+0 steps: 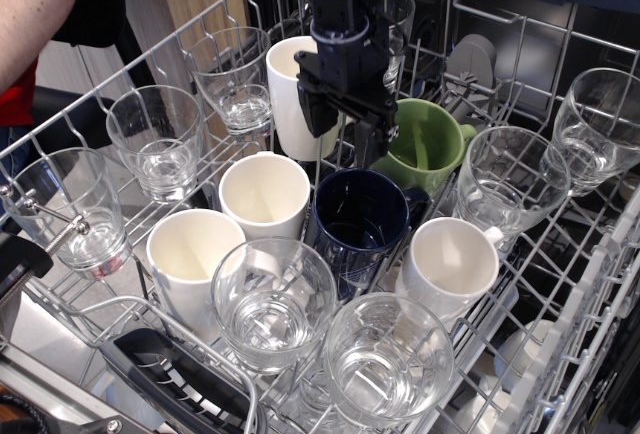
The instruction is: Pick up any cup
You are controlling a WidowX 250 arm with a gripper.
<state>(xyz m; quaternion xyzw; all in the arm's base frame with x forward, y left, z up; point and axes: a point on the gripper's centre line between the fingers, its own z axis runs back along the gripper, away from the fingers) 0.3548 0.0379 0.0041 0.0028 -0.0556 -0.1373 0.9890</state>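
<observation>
1. Observation.image view: the gripper (342, 134) hangs over the middle of the dish rack (60, 119), fingers pointing down, jaws apart with an open gap between them and nothing held.
2. The cup (360, 224) – dark navy, mouth up – stands in the rack directly below and slightly toward the camera from the fingertips, apart from them.
3. Neighbours: a green mug (425, 144) just behind and to the right, a tall white cup (295, 104) behind the gripper, a white cup (263, 194) just beside on the left.
4. Judgement: the next move is a short descent toward the camera – one finger inside the far rim, one outside. The cup's handle is not clearly visible.
</observation>
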